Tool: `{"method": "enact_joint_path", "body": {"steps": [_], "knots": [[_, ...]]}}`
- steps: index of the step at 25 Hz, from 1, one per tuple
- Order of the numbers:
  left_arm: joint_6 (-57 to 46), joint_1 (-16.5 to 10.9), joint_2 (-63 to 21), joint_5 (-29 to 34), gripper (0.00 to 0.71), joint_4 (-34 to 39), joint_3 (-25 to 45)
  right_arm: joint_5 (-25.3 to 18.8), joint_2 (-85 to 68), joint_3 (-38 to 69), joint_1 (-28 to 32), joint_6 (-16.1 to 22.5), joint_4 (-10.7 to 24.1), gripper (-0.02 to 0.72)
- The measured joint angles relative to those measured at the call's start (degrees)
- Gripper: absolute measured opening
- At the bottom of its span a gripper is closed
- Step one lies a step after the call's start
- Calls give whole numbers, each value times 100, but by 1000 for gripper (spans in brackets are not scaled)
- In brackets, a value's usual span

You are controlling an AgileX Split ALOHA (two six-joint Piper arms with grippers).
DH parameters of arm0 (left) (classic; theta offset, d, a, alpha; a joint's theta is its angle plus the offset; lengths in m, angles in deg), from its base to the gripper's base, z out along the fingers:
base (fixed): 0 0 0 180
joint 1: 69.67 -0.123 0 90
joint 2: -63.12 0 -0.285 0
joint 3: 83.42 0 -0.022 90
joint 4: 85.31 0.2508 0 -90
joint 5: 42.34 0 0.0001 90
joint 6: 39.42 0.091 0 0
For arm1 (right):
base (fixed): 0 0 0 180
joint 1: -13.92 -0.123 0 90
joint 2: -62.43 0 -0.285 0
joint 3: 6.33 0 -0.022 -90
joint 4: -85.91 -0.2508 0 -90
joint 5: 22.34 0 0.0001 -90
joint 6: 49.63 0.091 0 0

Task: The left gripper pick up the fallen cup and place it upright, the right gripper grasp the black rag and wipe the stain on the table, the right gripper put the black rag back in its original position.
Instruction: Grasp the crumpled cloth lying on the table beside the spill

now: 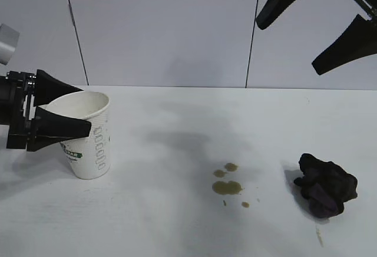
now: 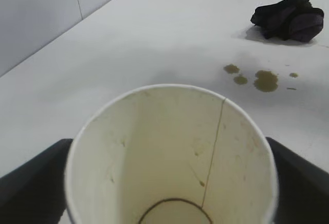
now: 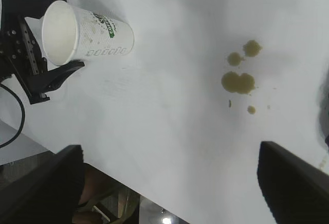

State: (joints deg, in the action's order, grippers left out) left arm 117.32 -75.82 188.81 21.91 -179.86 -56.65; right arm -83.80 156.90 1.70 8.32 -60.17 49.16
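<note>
Near the table's (image 1: 177,227) left edge the cup (image 1: 89,134) stands upright on its base, mouth up, so the first step looks done. The left gripper (image 1: 63,108) is at the cup's rim, one finger on each side of it; its jaws are spread wide and, going by the right wrist view, the fingers flank the cup without squeezing it, so I read this as a release just made, with the arm yet to draw back. From the left wrist view the cup is empty inside, with a brown ring at the bottom, which fits the spill lying elsewhere.

Toward the middle of the table, somewhat nearer the front edge, sits the stain (image 1: 227,185): a few olive-brown blotches with small droplets beside them, well apart from the cup. It is untouched, so the wiping has not begun.

Further right, near the right edge, the rag (image 1: 326,186) lies in a crumpled wad on the table, close to the stain but not on it. That spot matters, since the rag must come back to it after the wipe.

Above the rag, high at the back right corner, hangs the right gripper (image 1: 318,24), jaws spread and holding nothing. It seems to be waiting its turn; its next move would be down onto the rag
</note>
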Motion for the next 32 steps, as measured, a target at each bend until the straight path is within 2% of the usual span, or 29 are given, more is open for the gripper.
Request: {"method": "enact_joint_path", "body": {"steps": [7, 10, 16, 20, 23, 29, 32], "knots": [[-440, -103, 0, -18, 662, 374, 0, 1, 0, 0, 0, 0, 0, 633], [-685, -103, 0, -302, 664, 764, 0, 6, 0, 0, 0, 0, 0, 633], [-2309, -103, -37, -2103, 664, 1776, 0, 12, 0, 0, 0, 0, 0, 633], [-3756, -103, -501, -3505, 664, 1962, 0, 12, 0, 0, 0, 0, 0, 633], [-4521, -103, -1094, -4299, 664, 1968, 0, 12, 0, 0, 0, 0, 0, 633], [-4752, -159, -2579, -5257, 664, 1968, 0, 12, 0, 0, 0, -72, 0, 633], [-5040, -440, -3309, -5334, 664, 1897, -89, 29, 0, 0, 0, -94, 0, 633]]}}
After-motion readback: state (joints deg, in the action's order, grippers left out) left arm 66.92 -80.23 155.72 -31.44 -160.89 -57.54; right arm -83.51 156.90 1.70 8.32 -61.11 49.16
